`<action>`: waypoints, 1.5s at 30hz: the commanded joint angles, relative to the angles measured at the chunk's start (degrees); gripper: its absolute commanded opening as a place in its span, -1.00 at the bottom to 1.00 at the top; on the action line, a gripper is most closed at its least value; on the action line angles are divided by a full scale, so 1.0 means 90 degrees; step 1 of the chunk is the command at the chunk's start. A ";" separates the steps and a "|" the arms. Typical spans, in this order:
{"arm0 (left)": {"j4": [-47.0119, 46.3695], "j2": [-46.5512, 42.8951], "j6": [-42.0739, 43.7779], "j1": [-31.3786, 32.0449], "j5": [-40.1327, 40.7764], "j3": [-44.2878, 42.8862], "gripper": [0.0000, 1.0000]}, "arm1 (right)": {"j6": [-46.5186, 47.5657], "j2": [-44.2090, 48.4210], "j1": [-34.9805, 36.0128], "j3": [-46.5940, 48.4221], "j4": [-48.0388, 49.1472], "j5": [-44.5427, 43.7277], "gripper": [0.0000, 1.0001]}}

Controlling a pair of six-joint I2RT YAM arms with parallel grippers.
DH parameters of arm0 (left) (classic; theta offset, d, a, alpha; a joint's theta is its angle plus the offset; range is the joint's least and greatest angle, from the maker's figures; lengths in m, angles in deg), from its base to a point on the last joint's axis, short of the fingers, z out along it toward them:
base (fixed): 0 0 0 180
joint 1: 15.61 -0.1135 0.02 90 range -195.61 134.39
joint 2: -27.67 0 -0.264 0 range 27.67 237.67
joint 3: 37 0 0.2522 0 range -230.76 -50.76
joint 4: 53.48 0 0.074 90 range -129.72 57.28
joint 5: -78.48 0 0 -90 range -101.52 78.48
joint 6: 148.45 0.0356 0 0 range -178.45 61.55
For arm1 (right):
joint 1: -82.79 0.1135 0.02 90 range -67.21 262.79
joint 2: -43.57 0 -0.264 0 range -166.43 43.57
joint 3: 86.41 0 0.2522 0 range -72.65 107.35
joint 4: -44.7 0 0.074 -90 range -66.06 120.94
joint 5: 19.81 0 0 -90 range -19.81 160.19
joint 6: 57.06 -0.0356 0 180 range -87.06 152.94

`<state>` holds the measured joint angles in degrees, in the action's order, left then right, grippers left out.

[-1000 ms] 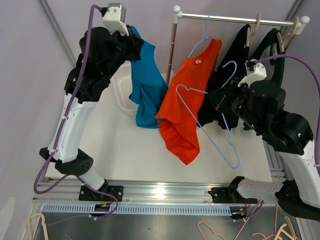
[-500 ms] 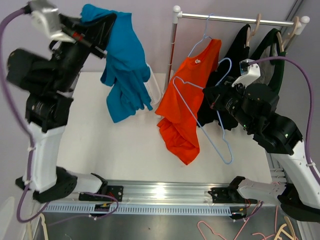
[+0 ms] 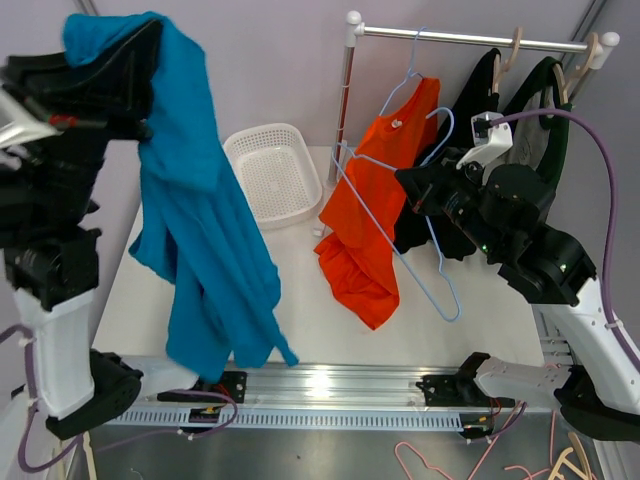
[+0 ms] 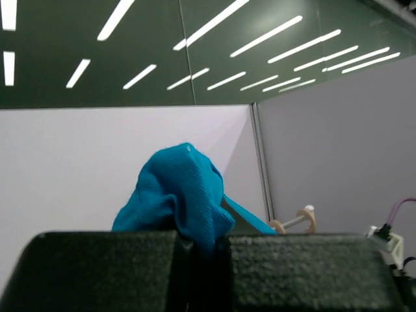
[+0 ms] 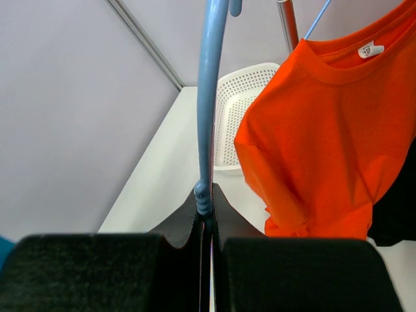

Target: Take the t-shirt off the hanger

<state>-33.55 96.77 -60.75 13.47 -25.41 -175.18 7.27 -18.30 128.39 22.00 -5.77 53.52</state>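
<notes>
The left hand (image 4: 201, 244) is pinched shut on a fold of the blue t-shirt (image 3: 200, 230). It is raised high at 10 o'clock in the top view, and the cloth drapes down toward 7 o'clock over the counter (image 3: 400, 340). The right hand (image 5: 205, 218), at 3 o'clock, is clamped on the bare blue hanger (image 3: 400, 250), well apart from the shirt. A white basket (image 3: 272, 172) sits near 12 o'clock.

White basket (image 3: 270, 175) beside clothes rack (image 3: 460, 39)
</notes>
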 commanded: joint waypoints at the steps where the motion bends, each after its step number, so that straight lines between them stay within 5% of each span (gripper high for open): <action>1: -0.0002 0.0749 0.0237 -0.0125 0.0166 0.0016 -0.99 | 0.0137 0.0019 0.0040 0.0127 0.0387 -0.0042 -1.00; 16: -0.0120 0.2410 -0.0457 -0.1248 -0.0185 -0.0922 -0.99 | 0.0411 -0.0235 0.0040 0.0556 0.0427 -0.0004 -1.00; 20: -0.0636 0.2070 -0.0632 -0.1521 -0.0038 0.0507 -0.99 | 0.0460 -0.0420 0.0050 0.0800 0.0359 -0.0208 -1.00; 27: -0.0843 0.1892 -0.0769 -0.1698 0.0126 0.1196 -0.99 | 0.0850 -0.1035 0.0050 0.1503 0.0309 -0.0930 -1.00; 32: -0.1419 0.1872 -0.1276 -0.1863 0.1306 0.2886 -0.99 | 0.1192 -0.2265 0.0060 0.2752 0.0027 -0.1633 -1.00; 39: 0.0980 0.3804 -0.1970 -0.2079 0.1935 0.1698 -0.99 | 0.0998 -0.4140 0.0401 0.5282 -0.1418 -0.3164 -1.00; 45: 0.2320 0.5622 -0.2312 -0.2069 0.1135 0.0085 -0.99 | 0.0763 -0.4162 0.0460 0.5382 -0.1985 -0.3997 -1.00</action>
<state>-20.41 144.44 -78.50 -5.20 -11.27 -167.11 15.45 -57.93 132.41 68.58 -20.72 25.41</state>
